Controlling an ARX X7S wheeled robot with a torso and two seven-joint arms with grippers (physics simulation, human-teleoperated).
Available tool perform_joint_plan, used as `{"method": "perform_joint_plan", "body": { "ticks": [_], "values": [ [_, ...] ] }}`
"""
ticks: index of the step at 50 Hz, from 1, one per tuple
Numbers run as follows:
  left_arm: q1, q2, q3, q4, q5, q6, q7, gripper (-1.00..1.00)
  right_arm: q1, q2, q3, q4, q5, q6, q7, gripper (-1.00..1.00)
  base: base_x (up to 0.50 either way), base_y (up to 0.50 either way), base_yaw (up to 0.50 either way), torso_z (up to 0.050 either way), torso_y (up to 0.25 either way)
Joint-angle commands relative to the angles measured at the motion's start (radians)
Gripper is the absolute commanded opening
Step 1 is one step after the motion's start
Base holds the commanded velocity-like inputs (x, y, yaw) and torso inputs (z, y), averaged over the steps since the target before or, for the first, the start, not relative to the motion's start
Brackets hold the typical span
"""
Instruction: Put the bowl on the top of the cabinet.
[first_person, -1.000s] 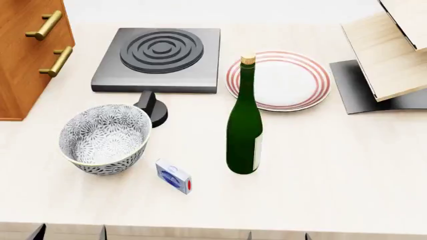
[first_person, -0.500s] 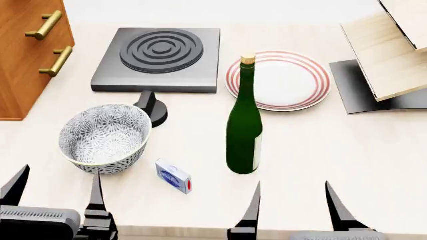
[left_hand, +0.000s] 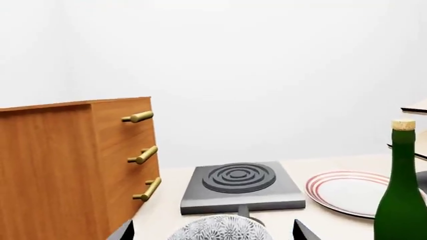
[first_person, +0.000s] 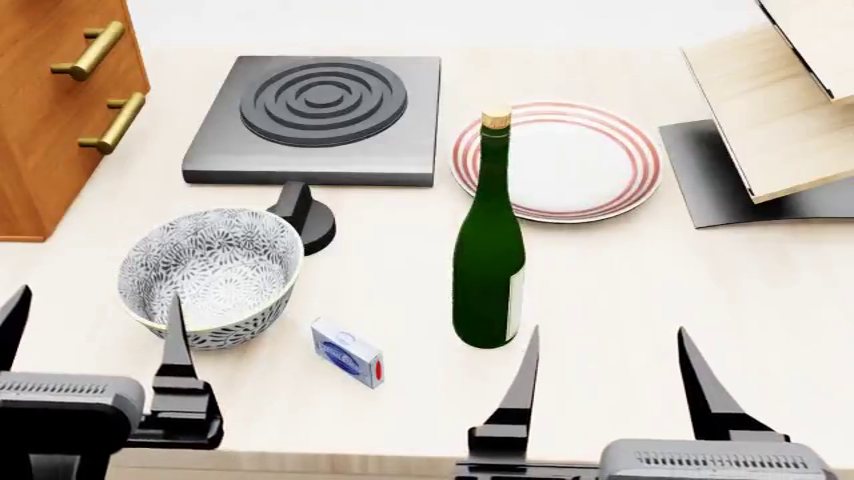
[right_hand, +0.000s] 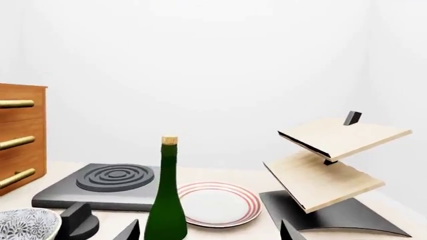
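Observation:
The bowl (first_person: 210, 275), deep and white with a grey floral pattern, stands on the counter at the front left; its rim also shows in the left wrist view (left_hand: 218, 227). The orange-brown cabinet (first_person: 54, 100) with brass handles stands at the far left, and in the left wrist view (left_hand: 73, 165). My left gripper (first_person: 91, 325) is open, low at the front left, its right finger (first_person: 175, 345) just before the bowl's near rim. My right gripper (first_person: 607, 362) is open and empty at the front, right of the green bottle (first_person: 490, 250).
A black stove plate (first_person: 320, 115) with a knob (first_person: 304, 215) lies behind the bowl. A red-rimmed plate (first_person: 561, 160) lies beyond the bottle. A pale wood slanted rack (first_person: 781, 110) stands far right. A small blue box (first_person: 347, 353) lies beside the bowl.
Both grippers have come up from the bottom edge into view and moved forward over the counter. The left one has drawn close to the bowl. The objects have not moved.

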Motion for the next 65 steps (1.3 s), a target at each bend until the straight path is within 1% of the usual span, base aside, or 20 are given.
{"method": "perform_joint_plan", "body": {
  "ticks": [1, 7, 18, 29, 42, 52, 65],
  "values": [
    [-0.012, -0.013, 0.009, 0.005, -0.010, -0.013, -0.021, 1.00, -0.002, 0.010, 0.003, -0.002, 0.020, -0.004, 0.005, 1.00, 0.00, 0.00, 0.00, 0.000, 0.000],
    [-0.010, -0.019, 0.016, -0.016, -0.014, 0.001, -0.031, 1.00, -0.007, 0.014, 0.005, 0.021, 0.029, -0.038, 0.004, 1.00, 0.00, 0.02, 0.00, 0.000, 0.000],
    [-0.009, -0.032, 0.024, 0.001, -0.021, -0.010, -0.045, 1.00, -0.008, 0.019, -0.005, 0.018, 0.034, -0.042, 0.015, 1.00, 0.00, 0.48, 0.00, 0.000, 0.000],
    [-0.011, -0.042, 0.032, 0.002, -0.029, -0.014, -0.056, 1.00, 0.001, 0.024, -0.008, 0.013, 0.039, -0.036, 0.028, 1.00, 0.00, 0.18, 0.00, 0.000, 0.000],
    [-0.011, -0.052, 0.040, 0.013, -0.038, -0.018, -0.068, 1.00, -0.007, 0.034, -0.024, 0.010, 0.033, -0.043, 0.041, 1.00, 0.00, 0.49, 0.00, 0.000, 0.000],
    [-0.013, -0.058, 0.043, 0.010, -0.046, -0.016, -0.077, 1.00, -0.006, 0.037, -0.026, 0.022, 0.048, -0.049, 0.042, 1.00, 0.00, 0.14, 0.00, 0.000, 0.000],
    [-0.016, -0.067, 0.050, 0.010, -0.054, -0.016, -0.087, 1.00, -0.005, 0.049, -0.033, 0.026, 0.050, -0.054, 0.056, 1.00, 0.00, 0.50, 0.00, 0.000, 0.000]
  ]
}}
